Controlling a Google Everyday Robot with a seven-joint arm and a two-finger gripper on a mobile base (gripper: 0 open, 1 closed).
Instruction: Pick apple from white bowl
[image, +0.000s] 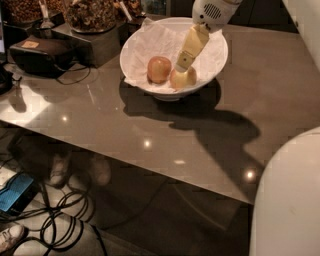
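Note:
The white bowl stands on the grey table, lined with crumpled white paper. Two apples lie in it. The paler yellow-green apple is at the front right, touching the darker, redder apple on its left. My gripper reaches down into the bowl from the upper right. Its pale yellow tip rests right on top of the paler apple and hides the apple's top.
A black box with a cable lies at the table's left. Containers of brown snacks stand behind the bowl at the back left. Cables and a blue item lie on the floor below. A white rounded robot part fills the lower right.

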